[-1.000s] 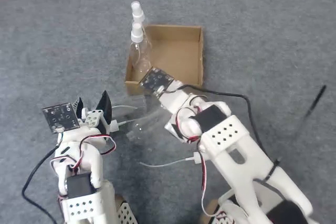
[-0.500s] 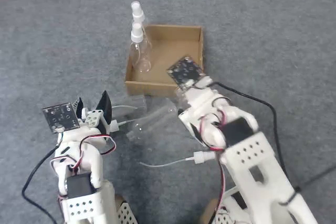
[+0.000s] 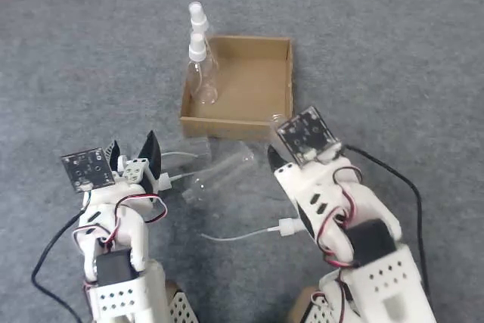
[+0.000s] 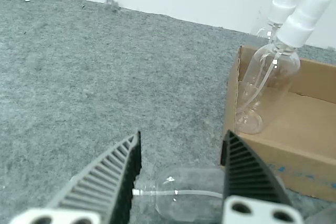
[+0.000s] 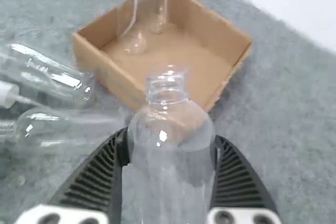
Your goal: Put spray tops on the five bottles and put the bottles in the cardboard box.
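Bottles of clear plastic, five by count, share one shape: a round-shouldered body narrowing to a short threaded neck. Two standing bottles [image 3: 204, 82] are upright inside the cardboard box [image 3: 290, 81], close together by the wall on the left arm's side. Each is capped with a white spray top, and a thin dip tube shows through the plastic.

Two lying bottles [image 3: 223, 170] rest on their sides on the grey carpet [image 3: 393, 73] outside the box's near wall, on the same side as the standing pair. The one nearer the box lies just beside that wall with a thin tube running along its inside. Whether a top is screwed onto it cannot be told.

The fifth, the held bottle [image 5: 169, 129], is upright with its neck open and bare, just outside the box's near wall toward the other corner. The right gripper [image 5: 167, 153] is clamped on it, one ribbed black finger pressed to each side of the body.

The left gripper [image 4: 182, 142] has its fingers spread wide and grips nothing. The lying bottle nearest the box shows between them, farther off toward the box.

One loose spray top [image 3: 288, 225], white with a long trailing tube, lies on the carpet well apart from the box, beside the right arm. Another white one, with a tube, lies beside the left gripper. That makes four spray tops plainly seen.
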{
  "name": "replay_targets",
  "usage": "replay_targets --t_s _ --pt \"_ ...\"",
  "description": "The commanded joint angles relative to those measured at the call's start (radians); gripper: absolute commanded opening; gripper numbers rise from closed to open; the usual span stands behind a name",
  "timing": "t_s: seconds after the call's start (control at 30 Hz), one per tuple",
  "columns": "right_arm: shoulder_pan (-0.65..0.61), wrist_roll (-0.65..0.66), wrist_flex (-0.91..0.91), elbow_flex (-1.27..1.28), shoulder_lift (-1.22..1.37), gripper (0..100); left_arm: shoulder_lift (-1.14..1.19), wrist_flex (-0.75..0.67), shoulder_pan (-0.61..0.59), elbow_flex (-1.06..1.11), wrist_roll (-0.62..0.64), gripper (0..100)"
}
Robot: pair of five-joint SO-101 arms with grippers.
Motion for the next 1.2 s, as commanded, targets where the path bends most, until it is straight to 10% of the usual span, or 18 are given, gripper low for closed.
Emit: replay_targets --t_s 0.0,1.17 --pt "0.044 -0.011 -0.024 0.003 -0.102 6.9 -0.018 -0.006 -0.003 -0.013 -0.009 23" --pt "0.415 -0.256 -0.116 0.199 -0.573 6.9 -0.018 -0.057 0.075 -0.021 -0.012 23"
